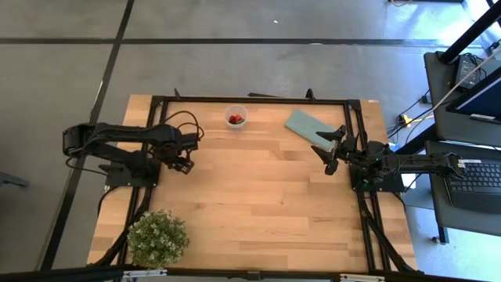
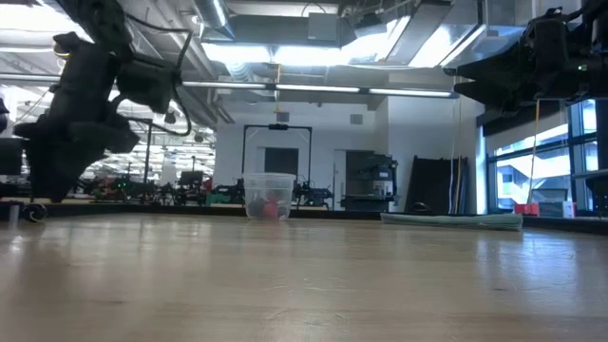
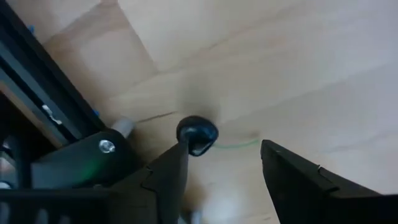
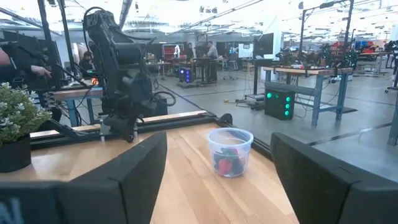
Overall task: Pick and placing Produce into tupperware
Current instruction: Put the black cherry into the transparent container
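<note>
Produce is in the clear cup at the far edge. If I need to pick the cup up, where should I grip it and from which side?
Grip the tupperware across its round side wall, just under the rim, probably coming in level from the right gripper, which is open and faces it in the right wrist view. It stands upright with its mouth open and produce inside, so keep it level. The teal sheet lies clear beside it.

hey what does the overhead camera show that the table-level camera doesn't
Only the high view shows the potted plant at the near left corner, the wooden table's whole outline, and the right gripper open beside the teal piece. Only the low view shows the room behind the table and the clear side wall of the tupperware. Both show the tupperware with red produce inside, the flat teal piece, and both arms raised off the table.
</note>
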You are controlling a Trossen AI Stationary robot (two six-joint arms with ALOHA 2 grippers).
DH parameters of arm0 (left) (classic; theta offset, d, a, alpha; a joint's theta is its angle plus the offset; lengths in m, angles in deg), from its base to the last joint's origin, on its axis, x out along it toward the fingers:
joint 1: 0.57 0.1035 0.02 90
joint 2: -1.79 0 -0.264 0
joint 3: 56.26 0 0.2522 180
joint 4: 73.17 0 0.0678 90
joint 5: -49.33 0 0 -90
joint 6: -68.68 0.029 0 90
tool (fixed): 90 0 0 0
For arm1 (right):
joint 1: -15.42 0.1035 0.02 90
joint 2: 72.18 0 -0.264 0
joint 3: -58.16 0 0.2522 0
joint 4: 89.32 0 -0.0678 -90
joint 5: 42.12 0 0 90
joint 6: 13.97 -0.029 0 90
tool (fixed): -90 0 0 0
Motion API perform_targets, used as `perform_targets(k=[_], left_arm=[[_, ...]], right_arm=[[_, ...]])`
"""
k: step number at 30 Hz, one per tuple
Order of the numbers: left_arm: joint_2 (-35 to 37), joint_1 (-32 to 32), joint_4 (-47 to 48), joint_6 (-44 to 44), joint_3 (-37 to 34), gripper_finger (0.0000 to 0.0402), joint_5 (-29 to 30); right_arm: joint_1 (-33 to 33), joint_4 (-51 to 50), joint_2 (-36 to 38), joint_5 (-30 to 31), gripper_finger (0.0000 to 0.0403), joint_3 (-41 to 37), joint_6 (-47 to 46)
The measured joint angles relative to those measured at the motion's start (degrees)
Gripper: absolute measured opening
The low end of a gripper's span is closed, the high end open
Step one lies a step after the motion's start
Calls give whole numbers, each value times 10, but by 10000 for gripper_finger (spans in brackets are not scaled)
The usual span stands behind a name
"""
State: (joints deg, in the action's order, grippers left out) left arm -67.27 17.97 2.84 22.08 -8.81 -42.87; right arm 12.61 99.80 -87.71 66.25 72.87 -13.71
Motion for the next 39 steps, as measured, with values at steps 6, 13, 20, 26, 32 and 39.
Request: perform_targets(k=[6, 13, 20, 26, 32, 39], left_arm=[[0, 0, -8, -67, -4, 180, 12], [0, 0, -8, -90, -4, 160, 27], [0, 0, -8, -68, -4, 143, 18], [0, 0, -4, -57, -4, 152, 10], [0, 0, -15, -41, -5, 203, -6], [0, 0, -45, 70, -5, 276, -19]], right_arm=[[0, 0, 0, 0, 288, 0, 0], [0, 0, 0, 0, 288, 0, 0], [0, 0, 0, 0, 288, 0, 1], [0, 0, 0, 0, 288, 0, 2], [0, 0, 0, 0, 288, 0, 2], [0, 0, 0, 0, 288, 0, 2]])
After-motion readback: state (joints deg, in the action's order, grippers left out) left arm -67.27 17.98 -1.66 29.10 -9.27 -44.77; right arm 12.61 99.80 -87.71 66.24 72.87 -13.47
